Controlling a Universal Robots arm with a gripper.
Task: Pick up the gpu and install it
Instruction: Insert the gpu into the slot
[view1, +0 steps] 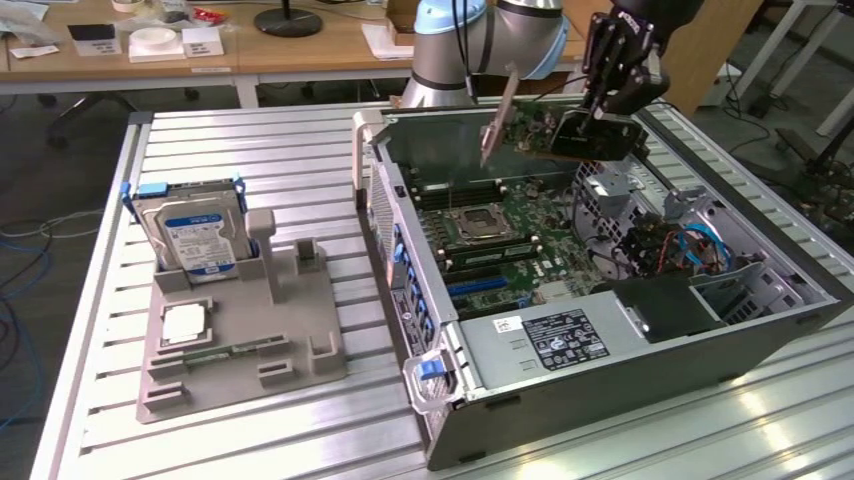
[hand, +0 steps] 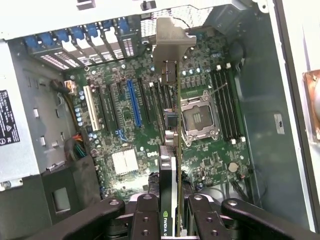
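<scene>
You had the gripper (view1: 603, 115) clamped on the gpu (view1: 534, 130), holding it in the air over the open computer case (view1: 601, 400), above the motherboard (view1: 514, 262). The card sat edge-on between the fingers (hand: 145, 216), its silver bracket (hand: 171, 40) at the far end

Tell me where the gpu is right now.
In the exterior view the gpu hangs in the gripper above the open computer case, over the motherboard.
</scene>
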